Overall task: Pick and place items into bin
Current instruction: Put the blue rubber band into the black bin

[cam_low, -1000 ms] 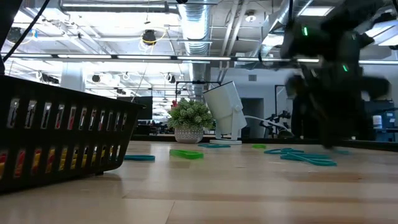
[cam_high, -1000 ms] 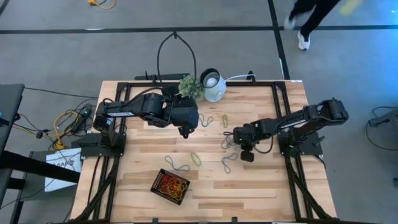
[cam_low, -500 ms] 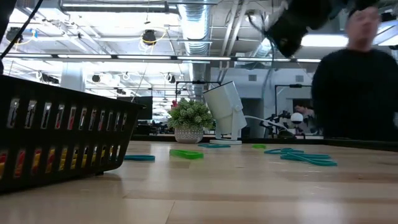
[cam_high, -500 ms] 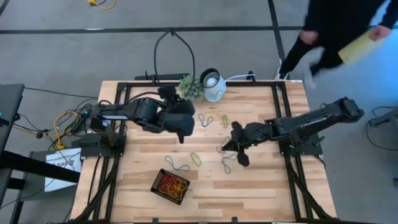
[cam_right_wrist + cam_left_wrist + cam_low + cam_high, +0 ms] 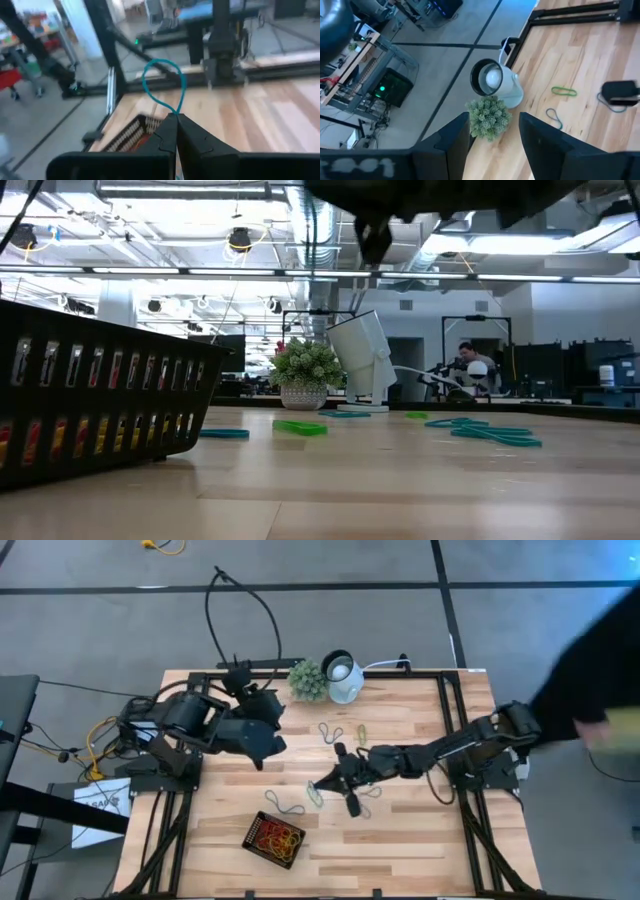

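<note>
My right gripper [image 5: 322,783] reaches from the table's right toward its middle, shut on a teal rubber-band loop [image 5: 162,82]. The black bin [image 5: 275,838] sits near the front edge with red, orange and yellow bands in it; its slotted wall [image 5: 100,405] fills the low view's left. More bands lie flat on the wood: a dark one [image 5: 290,808], a green one [image 5: 315,796], and others [image 5: 330,730] farther back. My left gripper [image 5: 495,135] is open and empty, raised over the table's left part [image 5: 266,750]. My right gripper pinches the teal band's near end [image 5: 175,114] between its two fingertips. The fingers lie almost level, coming from the table's right. The rest of the loop stands out beyond the tips, clear of the table.
A small green plant [image 5: 308,680] and a white lamp [image 5: 342,678] stand at the table's far edge. Black frame rails [image 5: 440,700] run along the sides. A person's dark sleeve [image 5: 600,670] shows beyond the right edge. Bare wood lies right of the bin.
My right gripper has risen and swung toward the table's left, tipping from pointing down to nearly level, carrying the teal band clear of the wood. My left gripper has drawn back toward the table's left edge and risen, staying open.
</note>
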